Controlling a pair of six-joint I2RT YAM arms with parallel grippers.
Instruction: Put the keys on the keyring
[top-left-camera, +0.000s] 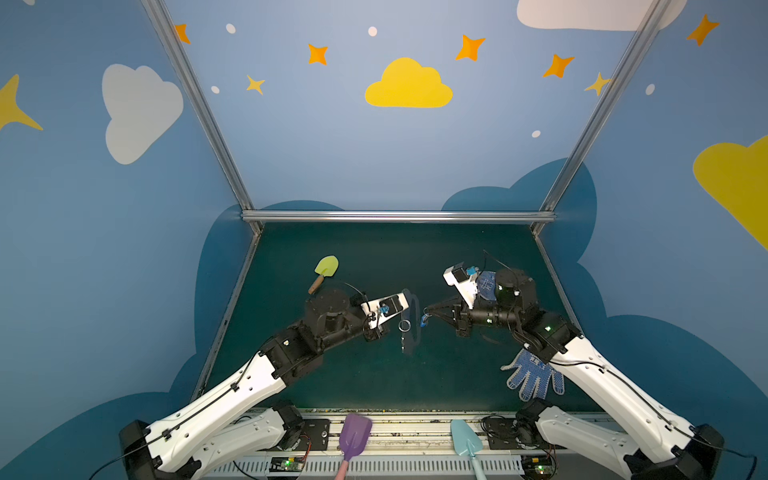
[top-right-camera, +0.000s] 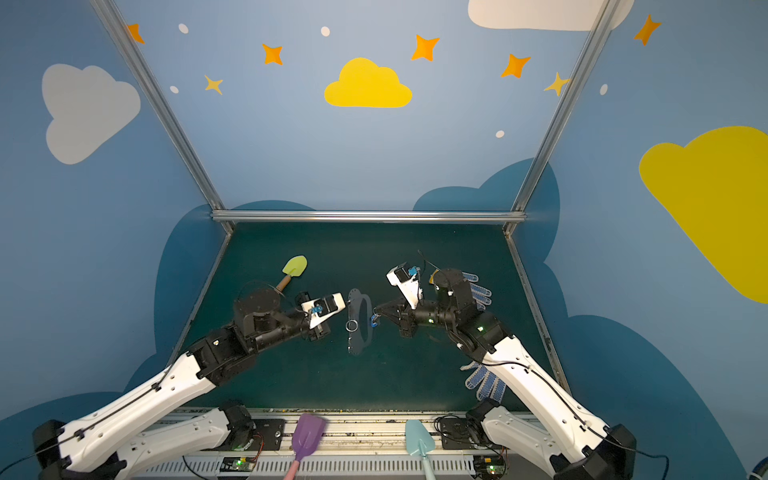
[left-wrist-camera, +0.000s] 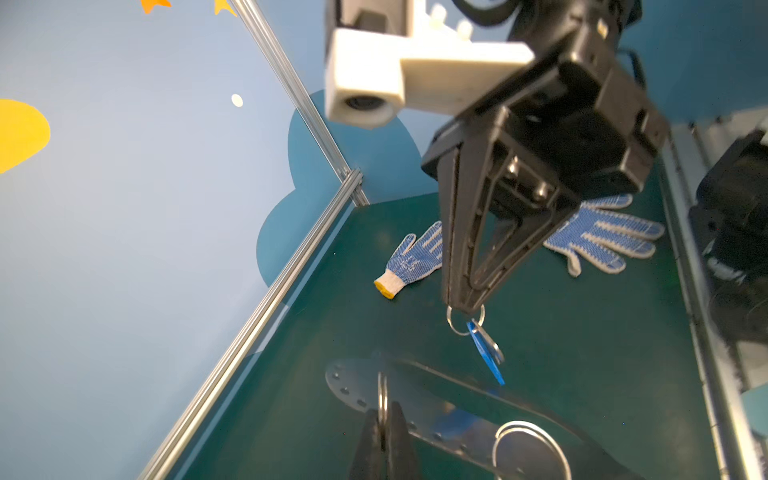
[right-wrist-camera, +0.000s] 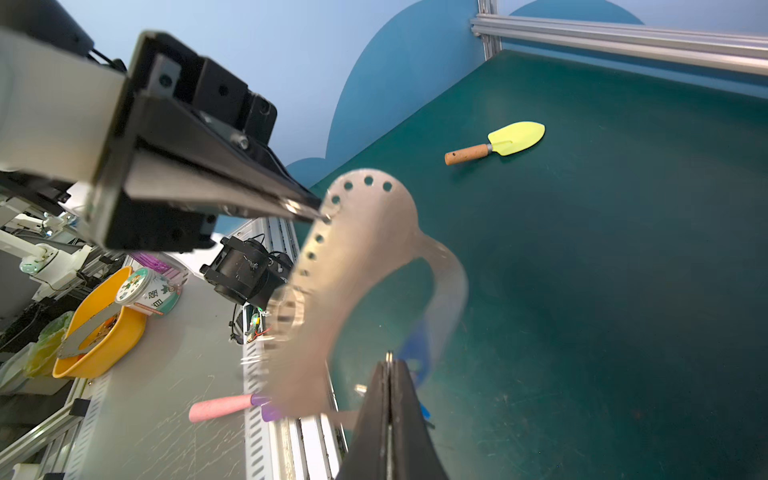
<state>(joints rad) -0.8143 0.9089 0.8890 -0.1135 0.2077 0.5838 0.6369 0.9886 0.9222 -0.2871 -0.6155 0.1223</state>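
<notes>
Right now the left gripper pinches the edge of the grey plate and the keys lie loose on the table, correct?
Not quite. The keys hang above the table, pinched by their ring in the shut right gripper, as the left wrist view shows. The left gripper pinches a ring at the edge of the grey plate.

Both top views high, downward over the whole table (top-left-camera: 353, 382); wrist views close, opposed, sharing the keyring (right-wrist-camera: 374, 232)

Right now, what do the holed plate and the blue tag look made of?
The plate looks like thin sheet metal: dull grey sheen, clean round holes. The blue tag seems to be glossy plastic, saturated colour with a bright edge; painted metal is possible.
</notes>
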